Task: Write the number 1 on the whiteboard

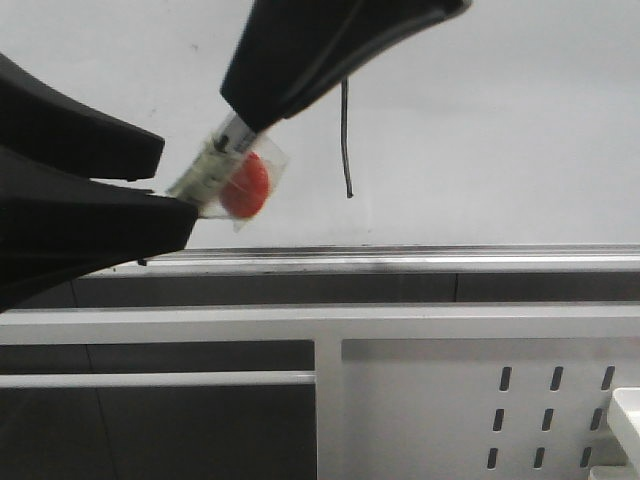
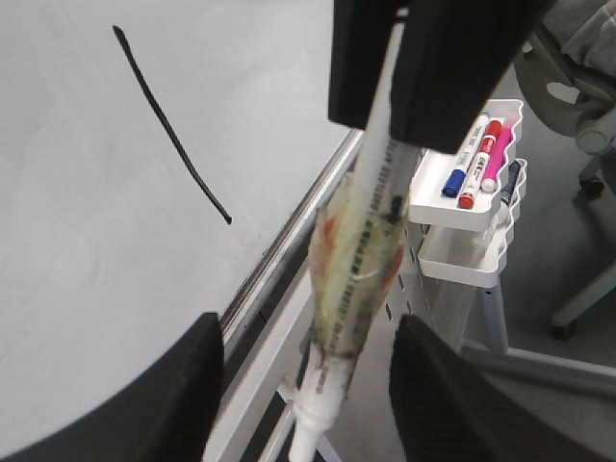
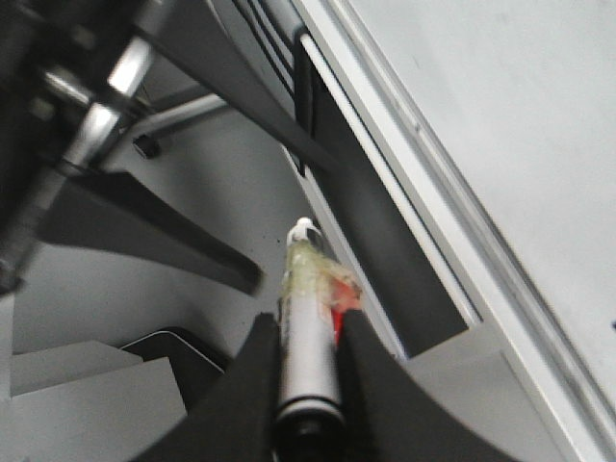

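Observation:
The whiteboard [image 1: 500, 130] fills the back, with a grey ledge [image 1: 400, 260] along its lower edge. The number 1 [image 1: 345, 140] is a thin black stroke on it, and it also shows in the left wrist view [image 2: 173, 144]. My right gripper [image 1: 250, 112] comes down from above and is shut on a marker [image 1: 215, 165] wrapped in clear tape with a red disc. The right wrist view shows the right gripper [image 3: 306, 327] clamped on the marker [image 3: 306, 289]. My left gripper [image 2: 306, 385] is open, and its fingers stand on either side of the marker's [image 2: 356, 250] white end without touching it.
A white metal frame panel with slot holes [image 1: 450, 400] stands below the ledge. A white tray [image 2: 452, 214] with coloured markers [image 2: 481, 154] hangs on the frame. An office chair [image 2: 577, 96] stands beyond it.

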